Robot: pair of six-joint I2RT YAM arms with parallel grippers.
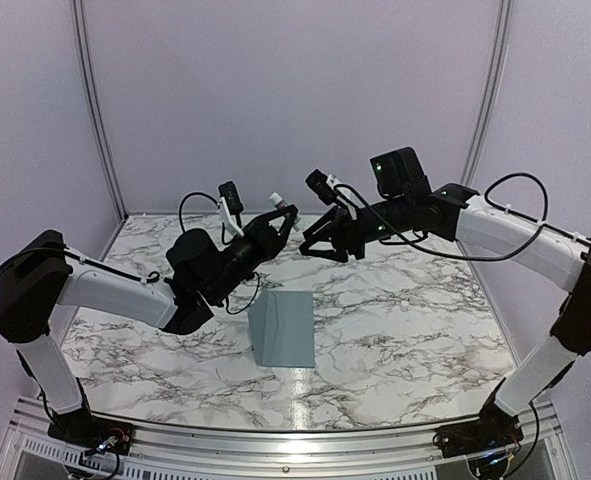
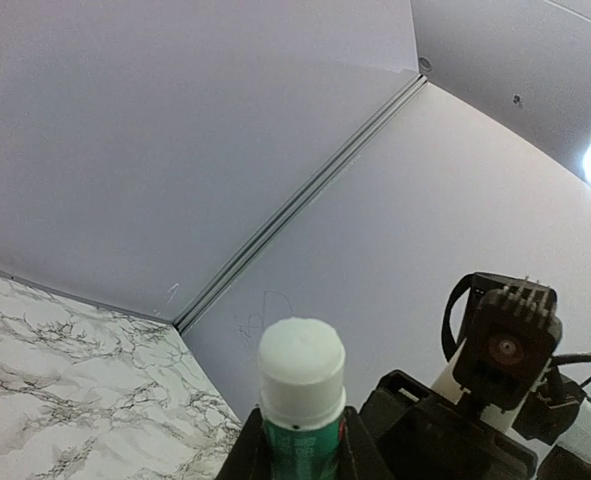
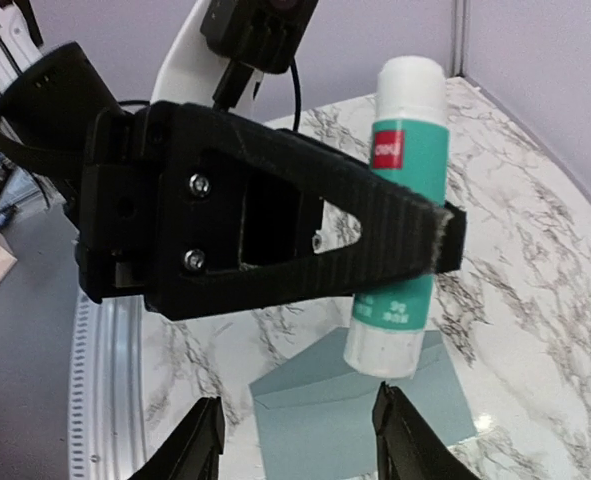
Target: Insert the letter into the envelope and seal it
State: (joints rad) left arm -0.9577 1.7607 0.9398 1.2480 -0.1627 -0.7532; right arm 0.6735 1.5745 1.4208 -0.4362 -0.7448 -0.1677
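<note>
The blue-grey envelope [image 1: 283,328] lies flat on the marble table; in the right wrist view the envelope [image 3: 355,415] sits below with its triangular flap side showing. No letter is in view. My left gripper [image 1: 281,224] is raised above the table and shut on a green glue stick [image 2: 300,395] with a white cap, the glue stick [image 3: 400,200] tilted between its black fingers [image 3: 375,235]. My right gripper [image 1: 312,246] hangs just right of it, open, its fingertips [image 3: 203,440] apart with nothing between them, just below the stick's lower end.
The two grippers face each other closely above the table's far middle. Pale walls with a metal corner rail [image 2: 305,195] enclose the back. A metal rail [image 1: 295,445] runs along the near edge by the arm bases.
</note>
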